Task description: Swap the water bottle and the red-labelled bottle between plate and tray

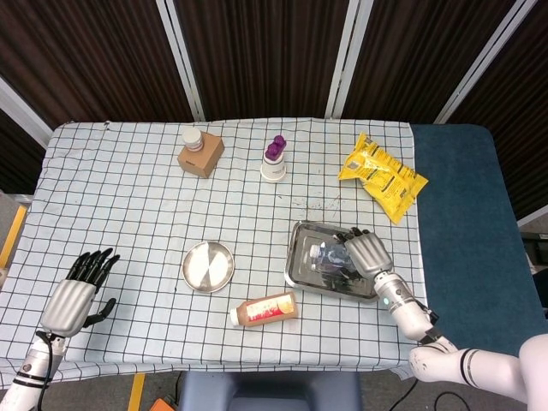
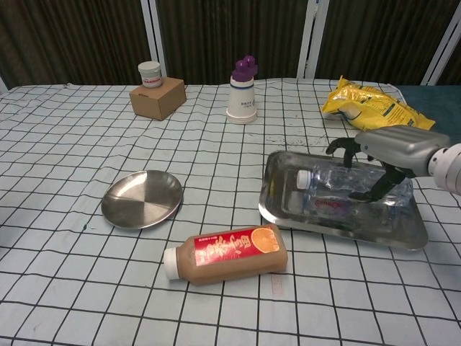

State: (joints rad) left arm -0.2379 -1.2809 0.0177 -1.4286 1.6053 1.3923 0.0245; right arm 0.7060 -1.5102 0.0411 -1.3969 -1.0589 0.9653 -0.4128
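Right robot hand (image 2: pixel 382 169) wraps water bottle (image 2: pixel 346 190) lying in tray (image 2: pixel 338 229). Left robot hand (image 1: pixel 77 291) spread, idle. Red-labelled bottle (image 2: pixel 227 254) lies on bench near plate (image 2: pixel 142 198): you grip mid-body; looks full, heavy, slick, rolls.

Head view looks steeply down on the whole worktop (image 1: pixel 128 188); chest view (lower, closer) faces across it, sharing the tray (image 2: pixel 288 213).

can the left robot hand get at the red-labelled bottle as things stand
Probably yes. The left robot hand is open and empty, and bare cloth lies between it and the red-labelled bottle, which lies on its side beside the plate.
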